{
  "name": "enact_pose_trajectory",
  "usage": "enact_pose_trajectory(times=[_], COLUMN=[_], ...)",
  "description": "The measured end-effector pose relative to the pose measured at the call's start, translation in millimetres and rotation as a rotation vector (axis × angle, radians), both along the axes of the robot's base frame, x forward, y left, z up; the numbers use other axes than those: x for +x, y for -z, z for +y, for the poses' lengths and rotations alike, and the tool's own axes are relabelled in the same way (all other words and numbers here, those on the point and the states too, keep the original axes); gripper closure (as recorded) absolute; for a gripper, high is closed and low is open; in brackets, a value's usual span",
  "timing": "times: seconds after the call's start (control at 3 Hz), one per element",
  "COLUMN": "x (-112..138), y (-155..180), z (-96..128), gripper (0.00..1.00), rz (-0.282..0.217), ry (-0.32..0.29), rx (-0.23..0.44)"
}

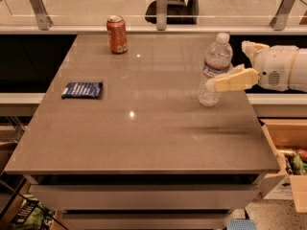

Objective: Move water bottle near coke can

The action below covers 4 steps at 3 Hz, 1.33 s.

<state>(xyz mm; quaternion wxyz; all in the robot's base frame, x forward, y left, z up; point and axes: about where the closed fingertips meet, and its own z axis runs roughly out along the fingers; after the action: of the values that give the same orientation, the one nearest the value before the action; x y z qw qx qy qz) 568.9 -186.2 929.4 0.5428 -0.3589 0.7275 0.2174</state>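
Note:
The water bottle [214,71], clear and ribbed with a white cap and a label band, stands near the table's right edge, upright. The coke can [117,34], orange-red with a silver top, stands upright at the far left of the table, well apart from the bottle. My gripper [225,65] reaches in from the right at the bottle's mid height. It is open. Its near cream finger [232,80] crosses in front of the bottle's lower half, and the far finger shows behind, to the bottle's right.
A flat dark blue packet [82,89] lies on the left part of the grey table [144,128]. A glass railing with metal posts [162,6] runs behind the table. A cardboard box [288,147] stands on the floor to the right.

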Motion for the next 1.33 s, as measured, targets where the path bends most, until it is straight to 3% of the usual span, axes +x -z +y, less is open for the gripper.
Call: enact_pose_trajectory(times=[0.33,1.33], x=[0.0,0.2], y=[-0.2,-2.0], z=[2.0,10.0], gripper=[0.18,0.88], rz=[0.0,-0.002], ry=[-0.003,-0.016], rx=[-0.001,-0.002])
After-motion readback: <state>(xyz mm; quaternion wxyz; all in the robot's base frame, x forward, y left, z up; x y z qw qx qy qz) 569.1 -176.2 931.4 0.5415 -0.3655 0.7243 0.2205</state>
